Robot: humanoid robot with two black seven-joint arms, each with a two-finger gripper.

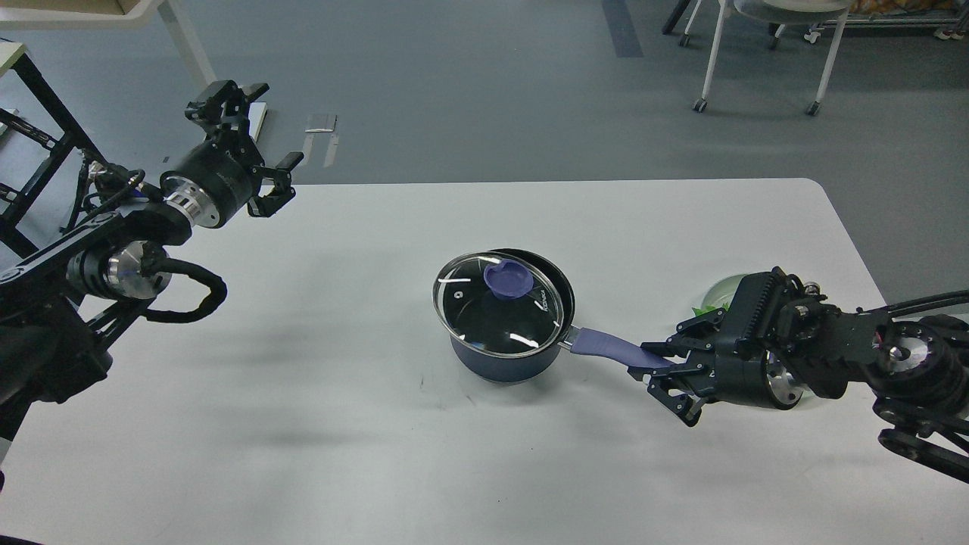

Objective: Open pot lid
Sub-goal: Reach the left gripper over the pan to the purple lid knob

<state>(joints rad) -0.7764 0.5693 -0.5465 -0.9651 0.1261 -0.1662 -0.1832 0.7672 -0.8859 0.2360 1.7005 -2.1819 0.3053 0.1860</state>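
Observation:
The small dark navy pot (506,362) stands at the table's middle, its purple-blue handle (606,348) pointing right. The clear glass lid (496,304) with its purple-blue knob (508,279) lies on the pot, shifted slightly to the front left, so a dark crescent of the pot's inside shows at the back right. My right gripper (652,361) comes in from the right and is shut on the end of the handle. My left gripper (261,140) is open and empty, raised over the table's far left corner, well away from the pot.
A shallow pale-green glass dish (715,295) lies behind my right gripper, mostly hidden by it. The white table (303,454) has its far edge close behind my left gripper. Chairs and a stool stand on the grey floor beyond.

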